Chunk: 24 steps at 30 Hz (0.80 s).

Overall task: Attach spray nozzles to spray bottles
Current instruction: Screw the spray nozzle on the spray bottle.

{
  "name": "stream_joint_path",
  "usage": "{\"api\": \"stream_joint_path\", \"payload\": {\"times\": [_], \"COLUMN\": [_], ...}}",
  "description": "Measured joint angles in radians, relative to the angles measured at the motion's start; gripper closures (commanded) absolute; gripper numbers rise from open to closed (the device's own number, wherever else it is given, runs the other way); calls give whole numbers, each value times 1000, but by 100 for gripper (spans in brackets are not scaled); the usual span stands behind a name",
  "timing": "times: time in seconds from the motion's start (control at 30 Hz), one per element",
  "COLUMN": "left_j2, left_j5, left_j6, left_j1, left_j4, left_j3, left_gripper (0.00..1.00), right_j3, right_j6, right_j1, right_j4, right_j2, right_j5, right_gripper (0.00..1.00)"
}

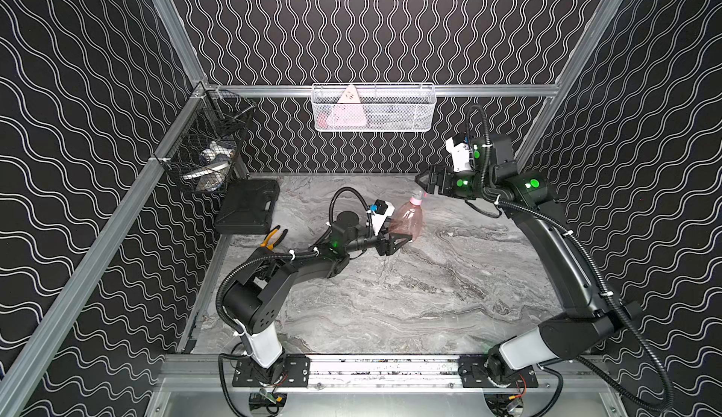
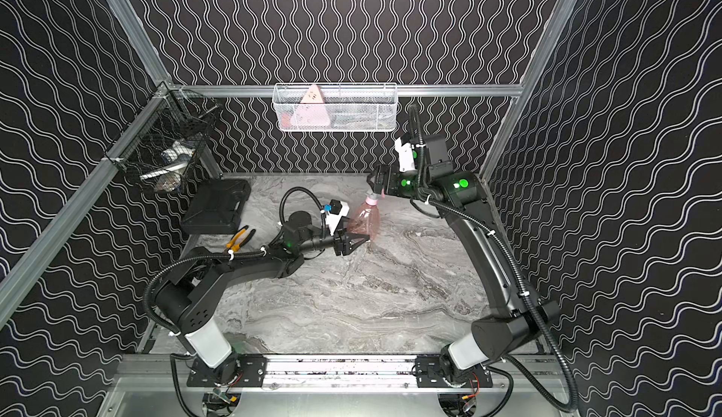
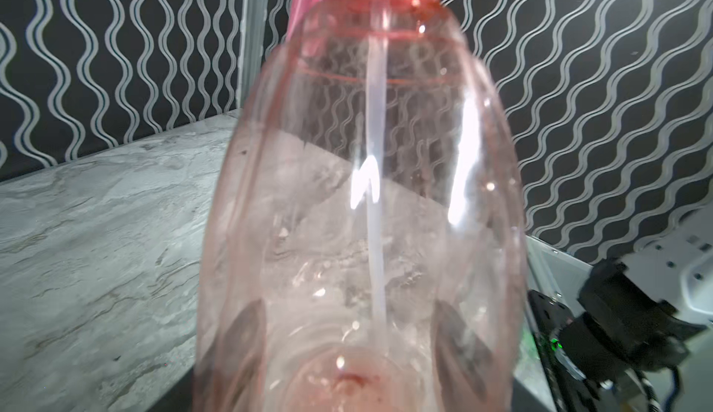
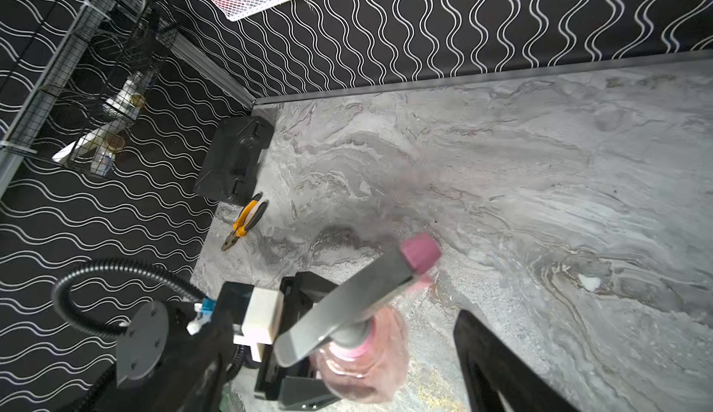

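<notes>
The translucent pink spray bottle point(image 1: 406, 219) point(image 2: 365, 219) is tilted above the marble table, neck pointing up and back. My left gripper point(image 1: 400, 239) point(image 2: 357, 239) is shut on its base; both fingers point(image 3: 243, 333) show dark through the plastic. The pink spray nozzle point(image 1: 417, 199) point(image 4: 366, 294) sits on the neck, its pale tube point(image 3: 376, 159) running down inside the bottle. My right gripper point(image 1: 424, 178) point(image 2: 375, 178) hovers just above the nozzle and is open. One of its fingers point(image 4: 490, 363) stands apart from the nozzle head.
A black case point(image 1: 248, 206) and yellow-handled pliers point(image 1: 273, 237) lie at the table's back left. A black wire basket point(image 1: 203, 149) hangs on the left rail. A white mesh basket point(image 1: 373, 108) on the back rail holds a pale pink triangular plate point(image 1: 347, 116).
</notes>
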<state>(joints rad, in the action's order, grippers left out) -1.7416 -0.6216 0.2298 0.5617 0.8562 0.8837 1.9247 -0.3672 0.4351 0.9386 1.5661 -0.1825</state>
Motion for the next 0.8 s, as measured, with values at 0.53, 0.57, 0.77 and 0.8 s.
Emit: {"api": "stream_joint_path", "payload": {"times": [0.53, 0.57, 0.77, 0.8], "left_j2": [7, 7, 7, 6], "left_j5": [233, 235, 334, 358], "left_j6": [-158, -160, -172, -182], "left_j1": [58, 59, 78, 82], "left_j4": [-28, -26, -37, -43], "left_j3": [-47, -47, -49, -50], "left_gripper": [67, 67, 68, 68], "right_j3": [288, 286, 241, 228], "right_j6": [-67, -66, -127, -161], "right_j1": [108, 108, 114, 115], "right_j4": [375, 380, 364, 364], "right_j2": [265, 265, 263, 258], "right_j5": [212, 218, 235, 223], "right_gripper": [44, 49, 99, 100]}}
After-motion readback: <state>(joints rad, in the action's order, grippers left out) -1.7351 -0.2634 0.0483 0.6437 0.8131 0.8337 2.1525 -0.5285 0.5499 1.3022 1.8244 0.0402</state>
